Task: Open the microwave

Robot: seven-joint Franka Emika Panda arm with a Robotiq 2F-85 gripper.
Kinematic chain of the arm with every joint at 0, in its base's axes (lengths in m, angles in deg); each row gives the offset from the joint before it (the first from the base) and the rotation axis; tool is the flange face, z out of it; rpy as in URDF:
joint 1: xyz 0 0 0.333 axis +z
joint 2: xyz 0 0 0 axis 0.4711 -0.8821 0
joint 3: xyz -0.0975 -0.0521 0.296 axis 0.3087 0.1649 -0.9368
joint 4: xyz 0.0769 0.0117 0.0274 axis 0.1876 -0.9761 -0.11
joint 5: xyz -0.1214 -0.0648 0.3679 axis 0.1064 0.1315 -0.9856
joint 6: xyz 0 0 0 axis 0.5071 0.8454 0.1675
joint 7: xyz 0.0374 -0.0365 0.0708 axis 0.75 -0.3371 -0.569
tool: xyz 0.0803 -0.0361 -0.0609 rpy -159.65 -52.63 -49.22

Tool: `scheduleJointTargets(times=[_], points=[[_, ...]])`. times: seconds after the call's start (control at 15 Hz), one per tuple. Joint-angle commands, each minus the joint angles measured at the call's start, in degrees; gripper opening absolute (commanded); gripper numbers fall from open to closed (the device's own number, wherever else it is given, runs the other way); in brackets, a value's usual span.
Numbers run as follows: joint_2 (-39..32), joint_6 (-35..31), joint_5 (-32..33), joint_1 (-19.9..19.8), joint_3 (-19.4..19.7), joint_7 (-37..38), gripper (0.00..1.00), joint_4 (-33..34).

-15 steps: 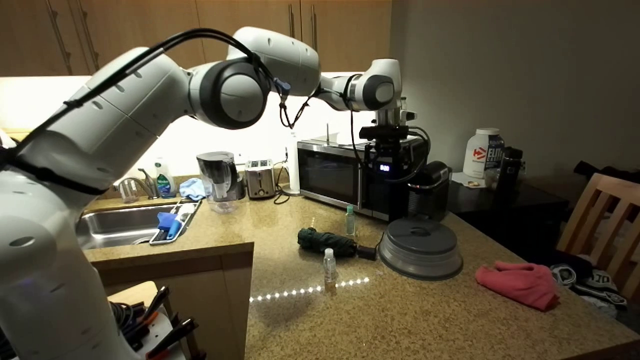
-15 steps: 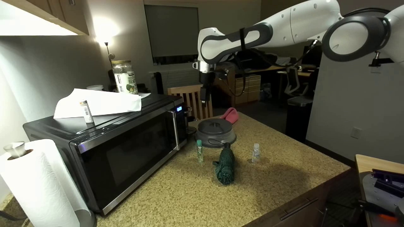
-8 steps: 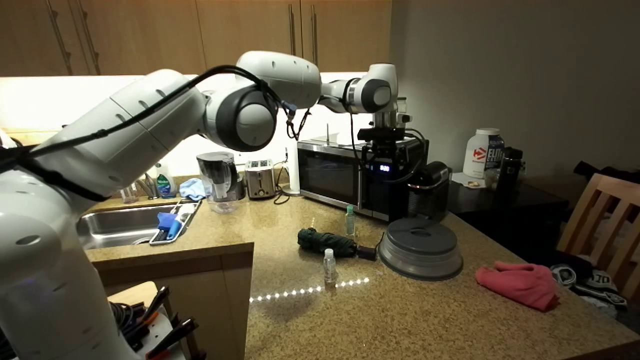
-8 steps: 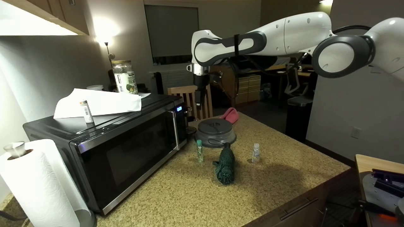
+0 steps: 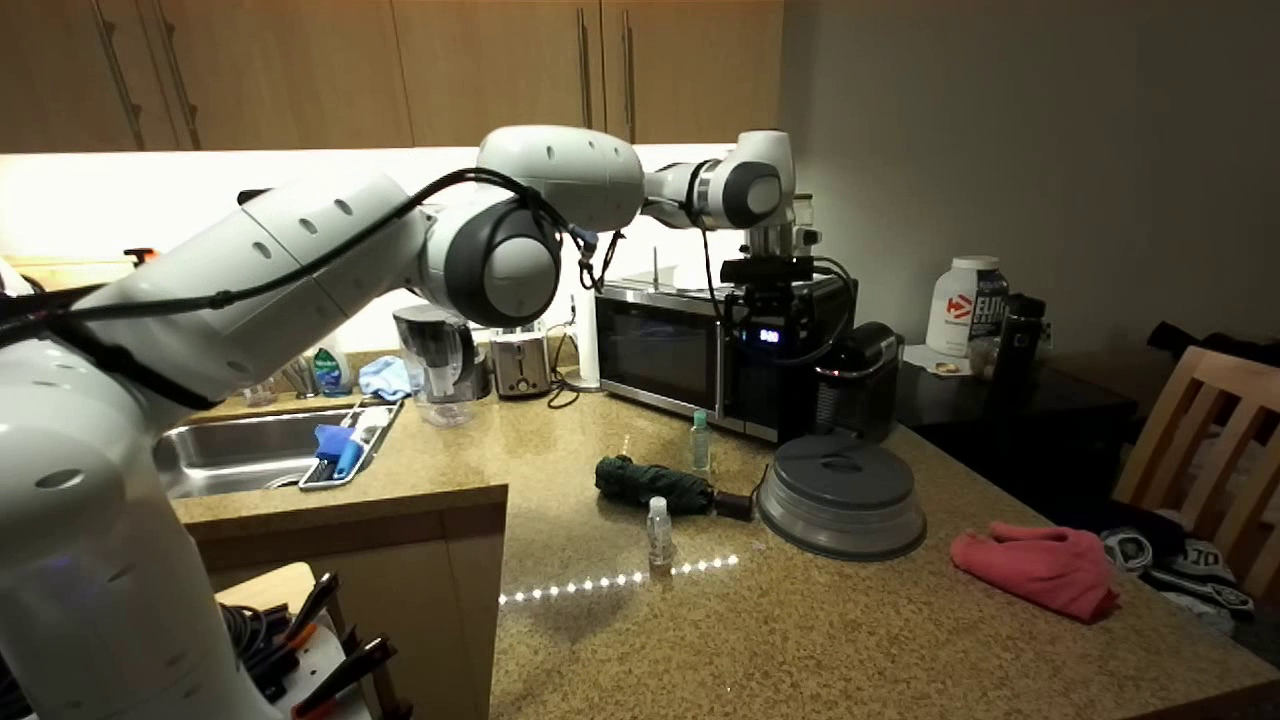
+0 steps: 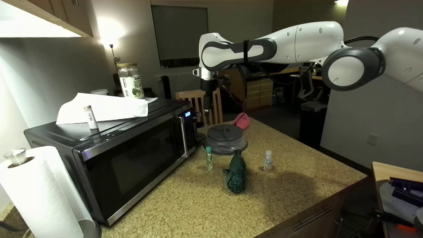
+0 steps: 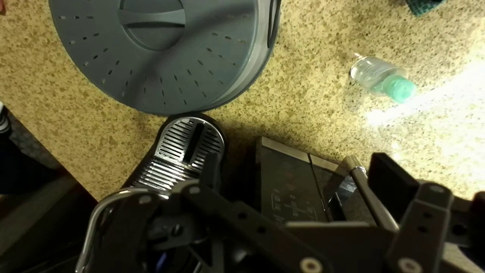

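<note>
The microwave (image 6: 132,162) is a black box with a steel-trimmed glass door, and its door lies flush with the body. A vertical steel handle (image 6: 183,135) runs along the door beside the control panel. In an exterior view the gripper (image 6: 207,107) points down past the handle end of the microwave, apart from it. The wrist view looks down past the spread fingers of the gripper (image 7: 301,172). Between them appear the control panel (image 7: 288,185) and the handle (image 7: 373,199), which runs close to the right-hand finger (image 7: 392,182). Nothing is gripped.
A dark coffee maker (image 5: 858,385) stands right beside the microwave, with a grey domed cover (image 5: 842,490) in front. On the counter lie a green-capped bottle (image 6: 209,160), a dark green umbrella (image 6: 236,173) and a clear bottle (image 6: 268,161). Paper towels (image 6: 41,195) flank the microwave's far end.
The elbow and upper arm have come down a good deal. My gripper has shifted slightly lower and closer to the microwave, its jaws still wide. The microwave and counter items have not moved.
</note>
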Motion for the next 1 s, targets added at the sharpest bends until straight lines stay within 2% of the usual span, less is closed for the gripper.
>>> scheduleJointTargets(times=[0.0,0.47,0.93], points=[[-1.8,2.2,2.0,1.5,1.1,-1.9,1.0,2.9],[-2.2,5.7,2.8,3.1,1.4,-2.9,1.0,3.8],[-1.5,15.2,2.3,4.2,0.9,-5.6,1.0,4.6]])
